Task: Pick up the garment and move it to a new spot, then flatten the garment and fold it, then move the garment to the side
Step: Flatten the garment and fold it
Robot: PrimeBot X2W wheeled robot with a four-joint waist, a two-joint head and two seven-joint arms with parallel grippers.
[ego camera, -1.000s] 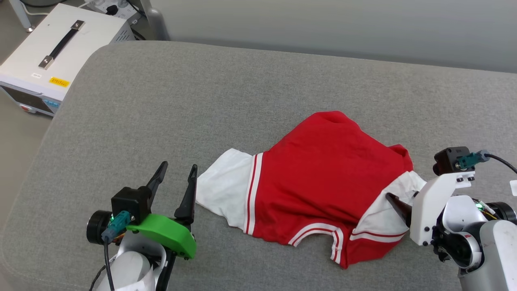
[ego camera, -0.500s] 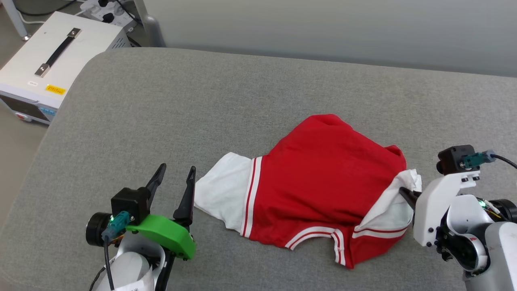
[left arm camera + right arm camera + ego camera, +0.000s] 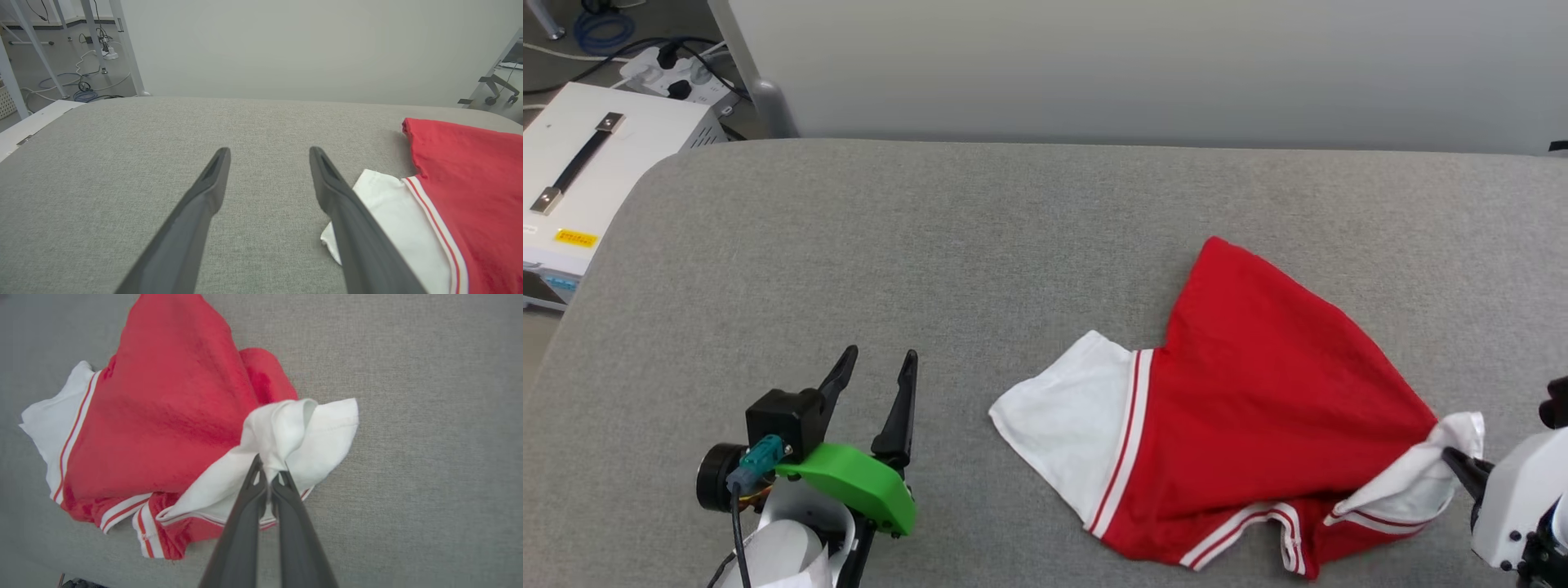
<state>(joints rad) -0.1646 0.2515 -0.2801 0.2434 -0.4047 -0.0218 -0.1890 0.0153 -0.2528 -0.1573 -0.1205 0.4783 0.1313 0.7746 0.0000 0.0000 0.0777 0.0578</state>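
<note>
Red jersey cloth has slid rightward across the grey cushion (image 3: pixel 931 245). From the head view, the garment (image 3: pixel 1258 392) had its free white sleeve (image 3: pixel 1070 416) just beside the left gripper (image 3: pixel 880 359) a moment ago. Now it lies well apart from it, drawn out toward the right gripper (image 3: pixel 1454 461), though the camera has swung too. In the left wrist view those fingers are spread wide with nothing between them, the sleeve off to one side. In the right wrist view the two fingers are pinched together on the other sleeve (image 3: pixel 294 428), bunched up, while the red body trails on the cushion. I'd say the move to a new spot is under way; flattening is yet to come.
</note>
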